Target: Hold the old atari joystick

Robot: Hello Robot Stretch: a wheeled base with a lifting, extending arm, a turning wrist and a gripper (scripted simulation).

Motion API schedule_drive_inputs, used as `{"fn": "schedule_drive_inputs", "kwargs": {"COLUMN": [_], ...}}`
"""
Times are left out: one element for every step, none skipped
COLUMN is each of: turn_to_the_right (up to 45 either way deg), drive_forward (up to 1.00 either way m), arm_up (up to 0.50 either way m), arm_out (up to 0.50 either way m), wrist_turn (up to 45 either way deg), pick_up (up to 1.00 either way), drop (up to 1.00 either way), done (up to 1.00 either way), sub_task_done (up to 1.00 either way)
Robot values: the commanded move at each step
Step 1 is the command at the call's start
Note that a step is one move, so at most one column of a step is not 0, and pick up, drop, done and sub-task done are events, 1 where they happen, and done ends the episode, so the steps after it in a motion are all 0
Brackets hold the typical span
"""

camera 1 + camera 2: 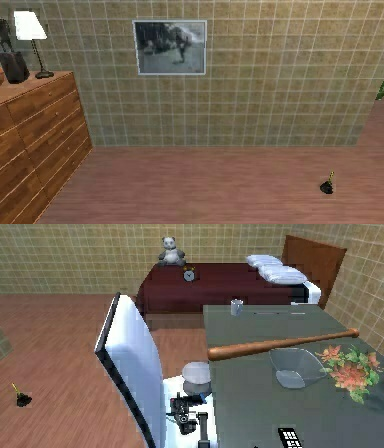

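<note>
The joystick (20, 397) lay on the floor (60, 344) well beyond the chair (130, 354), while the jaws, whose hold I could not tell, sat beside that chair and might snag it if the base turned.

Wooden floor (200, 185): carries one small dark object with an upright stick (328, 184). Dresser (40, 120): carries a lamp (33, 40). Desk (250, 394): carries a baseball bat (280, 344), bowl (293, 377), flowers (345, 369) and cup (237, 307). Bed (215, 286): carries a teddy bear (172, 251), alarm clock (188, 275) and pillows (275, 266).
</note>
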Motion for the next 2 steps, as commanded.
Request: {"fn": "schedule_drive_inputs", "kwargs": {"turn_to_the_right": [0.0, 0.0], "drive_forward": [0.0, 0.0], "arm_up": [0.1, 0.0], "arm_out": [0.0, 0.0], "wrist_turn": [0.0, 0.0], "pick_up": [0.0, 0.0], "drop": [0.0, 0.0], "done": [0.0, 1.0], "sub_task_done": [0.0, 0.0]}}
